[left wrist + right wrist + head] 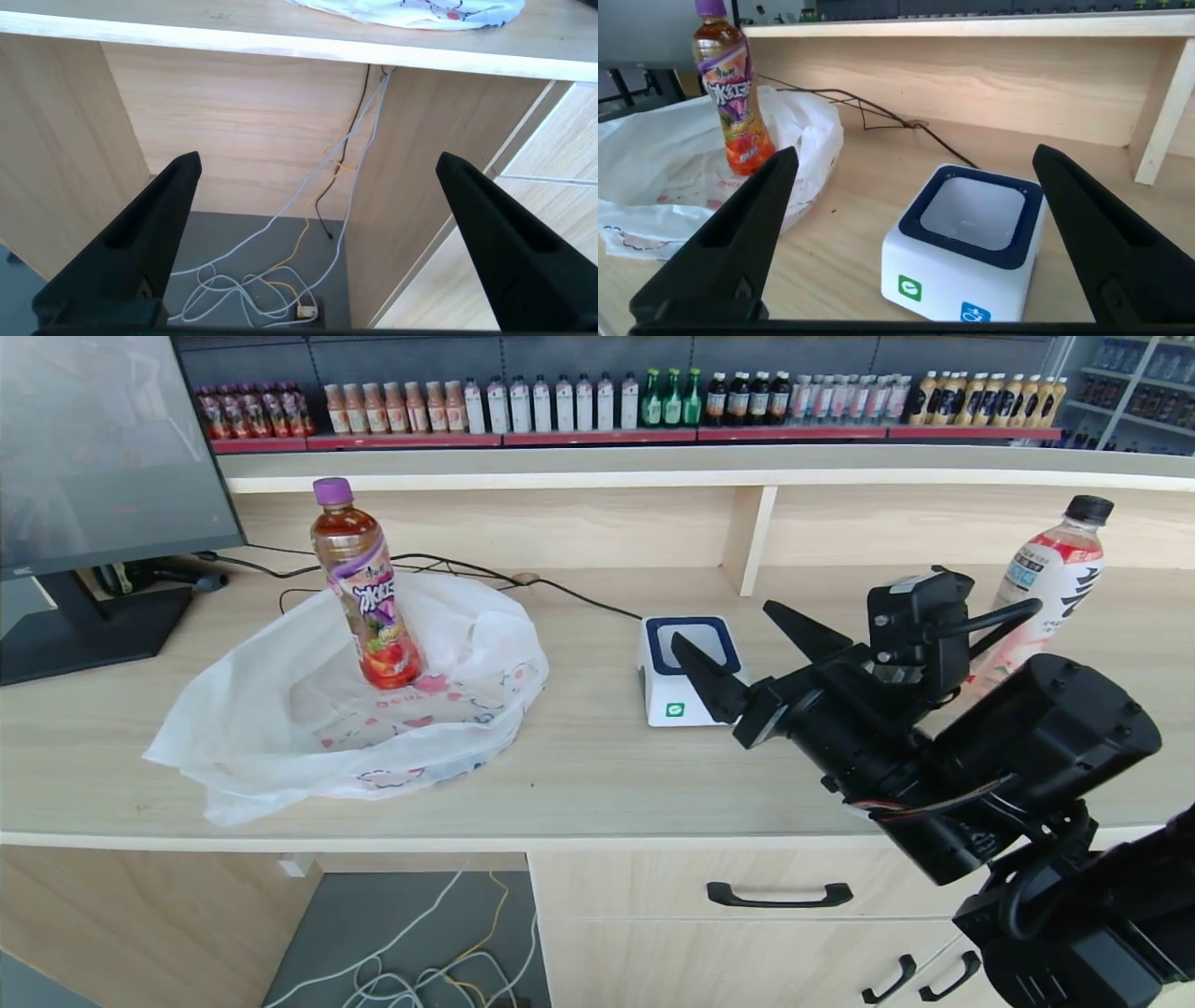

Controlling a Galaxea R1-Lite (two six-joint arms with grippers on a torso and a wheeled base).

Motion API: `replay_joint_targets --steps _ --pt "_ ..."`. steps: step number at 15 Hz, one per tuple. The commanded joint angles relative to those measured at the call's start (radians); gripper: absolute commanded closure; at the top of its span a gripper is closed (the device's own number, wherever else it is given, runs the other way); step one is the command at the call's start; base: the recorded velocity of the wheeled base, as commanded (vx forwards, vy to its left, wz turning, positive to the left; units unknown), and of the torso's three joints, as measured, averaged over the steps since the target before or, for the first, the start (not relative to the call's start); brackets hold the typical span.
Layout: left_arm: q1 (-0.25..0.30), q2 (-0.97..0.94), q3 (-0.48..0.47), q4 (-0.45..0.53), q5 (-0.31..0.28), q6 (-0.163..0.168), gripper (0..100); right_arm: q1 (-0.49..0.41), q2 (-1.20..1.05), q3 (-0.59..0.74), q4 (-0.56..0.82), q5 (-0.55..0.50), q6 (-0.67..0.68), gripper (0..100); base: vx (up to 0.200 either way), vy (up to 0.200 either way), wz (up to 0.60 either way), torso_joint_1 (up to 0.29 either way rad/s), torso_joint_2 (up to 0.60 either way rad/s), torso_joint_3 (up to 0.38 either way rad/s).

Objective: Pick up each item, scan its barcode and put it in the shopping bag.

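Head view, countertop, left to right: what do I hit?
monitor → shopping bag, with the purple-capped bottle standing in it → scanner → black-capped bottle

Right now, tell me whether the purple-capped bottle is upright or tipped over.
Upright: the purple-capped bottle stands on its base, cap at the top, on the shopping bag, which lies open.

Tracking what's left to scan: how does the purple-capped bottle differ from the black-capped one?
The purple-capped bottle holds amber drink; the black-capped bottle looks pale pink and white. The purple-capped bottle stands on the shopping bag; the black-capped bottle is off it, partly behind the right arm. Both are capped and ungripped.
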Motion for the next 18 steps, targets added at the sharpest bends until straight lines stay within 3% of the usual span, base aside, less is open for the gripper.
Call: replay_joint_targets --steps 1,7,12,13,15,18 --pt "0.001 0.000 0.000 0.000 0.000 0.000 0 -0.003 -0.020 0.012 -0.001 -0.001 0.000 0 0.000 0.000 0.00 0.000 0.00 0.000" --pt "0.001 0.000 0.000 0.000 -0.001 0.000 0 -0.036 -0.039 0.043 -0.001 -0.002 0.000 0 0.000 0.000 0.00 0.000 0.00 0.000" --pt "0.001 0.000 0.000 0.000 0.000 -0.002 0 -0.245 -0.117 0.157 -0.001 -0.002 0.000 0 0.000 0.000 0.00 0.000 0.00 0.000" --pt "0.001 0.000 0.000 0.000 -0.001 0.000 0 -0.282 -0.189 0.250 -0.001 -0.002 0.000 0 0.000 0.000 0.00 0.000 0.00 0.000" --pt "0.001 0.000 0.000 0.000 0.000 0.000 0 -0.289 -0.253 0.387 -0.001 -0.005 -0.003 0 0.000 0.000 0.00 0.000 0.00 0.000" --pt "0.001 0.000 0.000 0.000 -0.001 0.000 0 -0.369 -0.261 0.419 -0.001 -0.005 -0.003 0 0.000 0.000 0.00 0.000 0.00 0.000"
